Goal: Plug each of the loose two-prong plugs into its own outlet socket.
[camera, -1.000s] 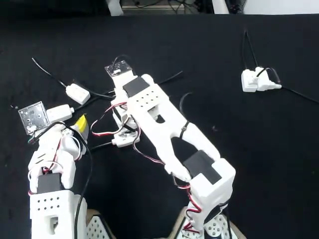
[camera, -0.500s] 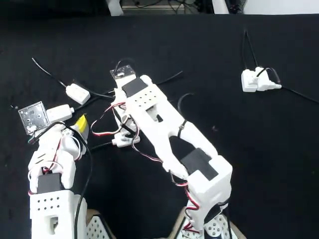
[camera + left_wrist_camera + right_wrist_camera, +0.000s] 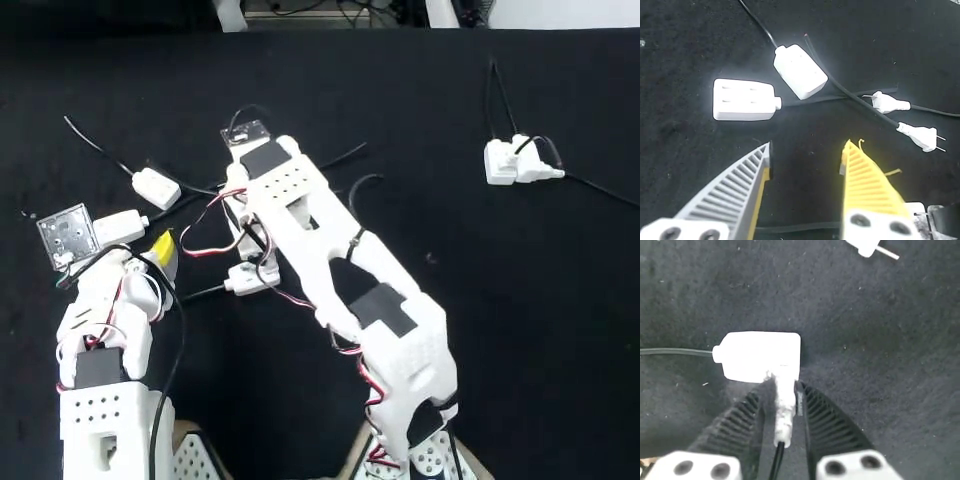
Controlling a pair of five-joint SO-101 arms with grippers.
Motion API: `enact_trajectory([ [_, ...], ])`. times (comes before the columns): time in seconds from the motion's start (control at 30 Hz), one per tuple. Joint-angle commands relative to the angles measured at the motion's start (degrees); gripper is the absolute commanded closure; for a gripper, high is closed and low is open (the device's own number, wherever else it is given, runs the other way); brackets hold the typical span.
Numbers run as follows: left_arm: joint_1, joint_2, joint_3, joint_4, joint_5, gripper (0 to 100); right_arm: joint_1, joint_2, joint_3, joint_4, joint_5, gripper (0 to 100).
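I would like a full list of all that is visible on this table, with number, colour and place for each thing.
table cover: one, black, under everything.
outlet block: one, white, slotted, ahead of the left gripper.
free socket: one, white, beside the outlet block.
loose plugs: two, white, beyond the free socket.
middle socket: one, white, at the right gripper.
held plug: one, white, touching the middle socket.
far socket: one, white, at the table's right side, a plug in it.
cables: several, black, on the table cover.
arms: two, white, left, right.
left gripper: open.
right gripper: shut on the held plug.
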Motion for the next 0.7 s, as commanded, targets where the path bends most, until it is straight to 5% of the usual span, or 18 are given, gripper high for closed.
enact_trajectory([
  [0.0,-0.6,-0.4,-2.2,0.2,0.6,77,1.2,-0.5,-3.1,0.7,-0.7,98.8],
  [0.67,-0.7,-0.4,-2.8,0.3,0.6,77,0.9,7.2,-5.8,-1.0,-1.5,98.8],
])
